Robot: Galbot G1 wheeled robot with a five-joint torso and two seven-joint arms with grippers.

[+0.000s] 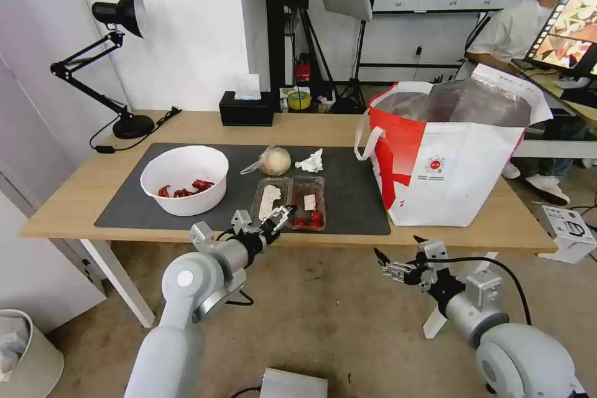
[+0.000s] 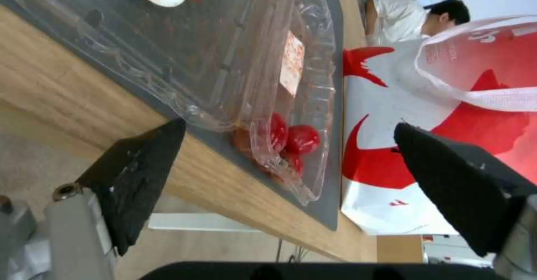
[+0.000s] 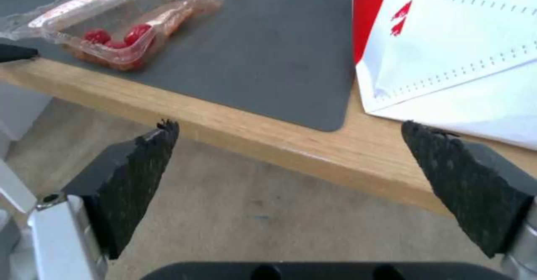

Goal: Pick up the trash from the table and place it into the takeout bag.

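On the table (image 1: 74,199) a clear clamshell tray (image 1: 290,201) with red scraps lies at the mat's front edge. My left gripper (image 1: 281,216) is open right at the tray's near end. In the left wrist view the gripper (image 2: 289,124) has the tray (image 2: 268,82) just ahead between its spread fingers (image 2: 140,179). A white bowl (image 1: 184,179) with red scraps stands to the left. A wrapped tan ball (image 1: 274,161) and a crumpled tissue (image 1: 311,162) lie behind the tray. The takeout bag (image 1: 448,161) stands open on the right. My right gripper (image 1: 398,247) is open just in front of the table's front edge (image 3: 268,141).
A black tissue box (image 1: 247,109) and a black desk lamp (image 1: 118,62) stand along the table's back edge. The dark grey mat (image 1: 354,199) reaches to the bag. A white bin (image 1: 25,348) is on the floor at left, a small white box (image 1: 569,230) at right.
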